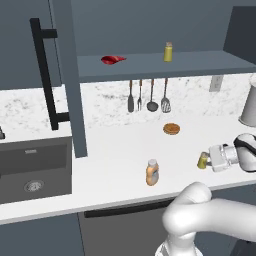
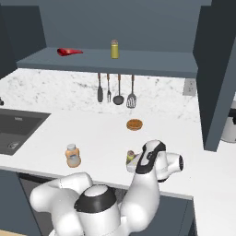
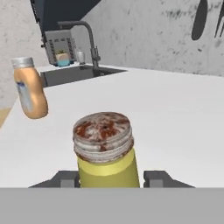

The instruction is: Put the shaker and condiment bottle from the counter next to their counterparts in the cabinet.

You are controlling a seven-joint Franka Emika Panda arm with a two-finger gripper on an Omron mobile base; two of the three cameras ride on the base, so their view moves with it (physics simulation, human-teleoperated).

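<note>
While the cabinet (image 1: pixel 150 65) is being left open across the top of the left base view, the shaker (image 3: pixel 107 151) is being flanked by the gripper's fingers low on the counter (image 1: pixel 125 150).

The shelf is being kept free beside the counterparts, the second shaker (image 1: pixel 168 52) at upper right of centre and the red bottle (image 1: pixel 113 60) to its left, so that room is being offered for the arriving pair. The condiment bottle (image 1: pixel 152 172) is being left upright at lower centre, near the counter's front edge, apart from the arm. At the right edge, the gripper (image 1: pixel 209 159) is being held level with the shaker's body; in the hand view the fingers (image 3: pixel 65 178) are being shown on either side of it, but whether they are pressing it cannot be told.
</note>
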